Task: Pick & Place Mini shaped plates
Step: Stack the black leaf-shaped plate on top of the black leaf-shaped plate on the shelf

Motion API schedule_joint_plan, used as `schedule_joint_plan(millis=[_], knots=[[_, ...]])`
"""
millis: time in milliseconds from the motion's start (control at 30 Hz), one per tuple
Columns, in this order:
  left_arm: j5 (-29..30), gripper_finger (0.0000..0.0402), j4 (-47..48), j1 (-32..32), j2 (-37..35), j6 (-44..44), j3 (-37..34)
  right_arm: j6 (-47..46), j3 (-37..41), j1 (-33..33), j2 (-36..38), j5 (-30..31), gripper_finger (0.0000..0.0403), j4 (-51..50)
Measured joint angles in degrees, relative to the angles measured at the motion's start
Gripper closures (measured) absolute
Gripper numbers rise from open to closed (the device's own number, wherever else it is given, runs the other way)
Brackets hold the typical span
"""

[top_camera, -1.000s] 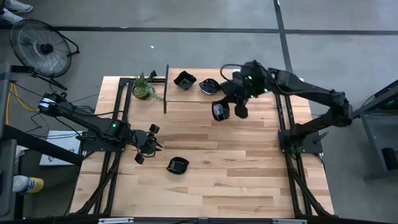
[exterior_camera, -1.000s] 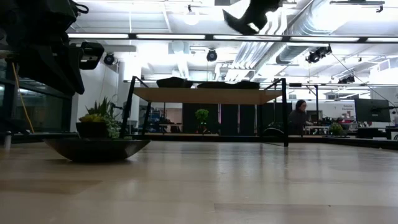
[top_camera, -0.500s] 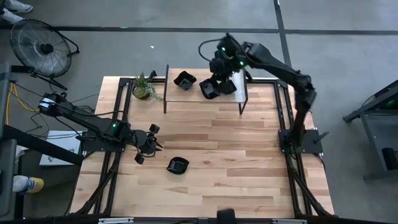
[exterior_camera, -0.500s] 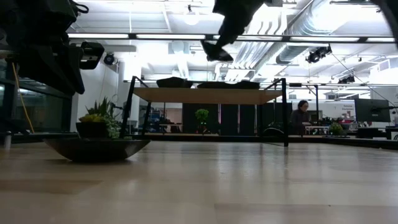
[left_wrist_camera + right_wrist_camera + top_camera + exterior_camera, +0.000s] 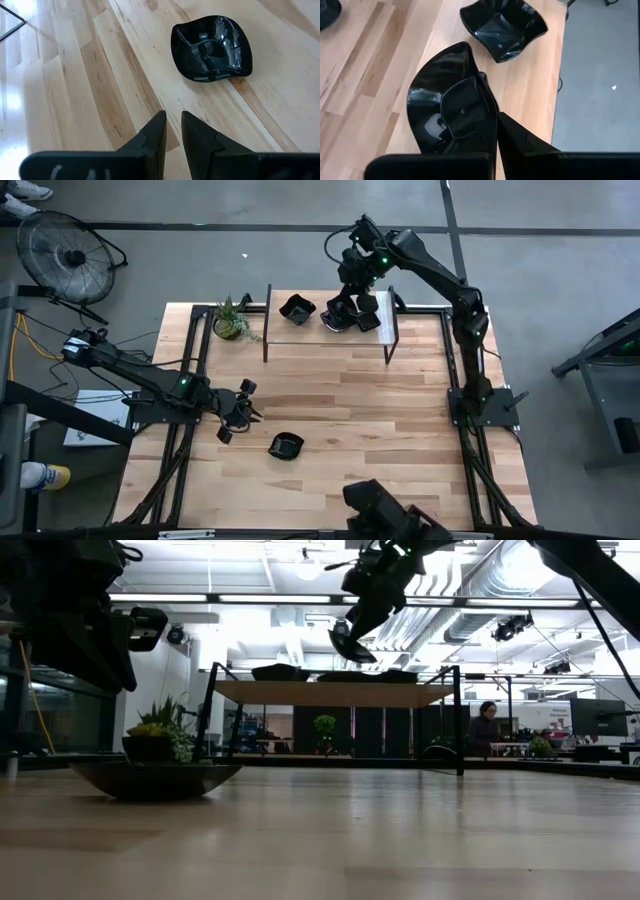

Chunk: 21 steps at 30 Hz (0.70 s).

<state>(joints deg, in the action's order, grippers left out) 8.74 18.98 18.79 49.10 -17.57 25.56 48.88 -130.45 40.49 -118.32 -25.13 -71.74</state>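
Lit evenly from overhead in the high view, with soft, faint shadows on the pale table (image 5: 330,410). Backlit at table height by bright ceiling strips (image 5: 300,598) at 12 o'clock, leaving dark silhouettes. White glare at 9 o'clock in the left wrist view; crisp highlights on a glossy black plate (image 5: 212,47).

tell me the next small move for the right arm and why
Probably lower it onto the shelf and release. The right gripper is shut on a black plate, held above the shelf top beside another plate already lying there, so it hasn't been set down yet.
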Motion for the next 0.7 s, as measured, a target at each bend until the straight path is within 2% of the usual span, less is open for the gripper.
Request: schedule_joint_plan(millis=[300, 700], knots=[[1.28, 0.0346, -0.02, 0.0, 0.0, 0.18, 0.0, 0.7, 0.0, 0.74, -1.42, -4.76, 0.0402, 2.81], [1.26, 0.0346, 0.0, 0.0, 0.0, 1.54, 0.0, 0.57, 0.11, 0.54, -2.87, -4.76, 0.0403, 2.01]])
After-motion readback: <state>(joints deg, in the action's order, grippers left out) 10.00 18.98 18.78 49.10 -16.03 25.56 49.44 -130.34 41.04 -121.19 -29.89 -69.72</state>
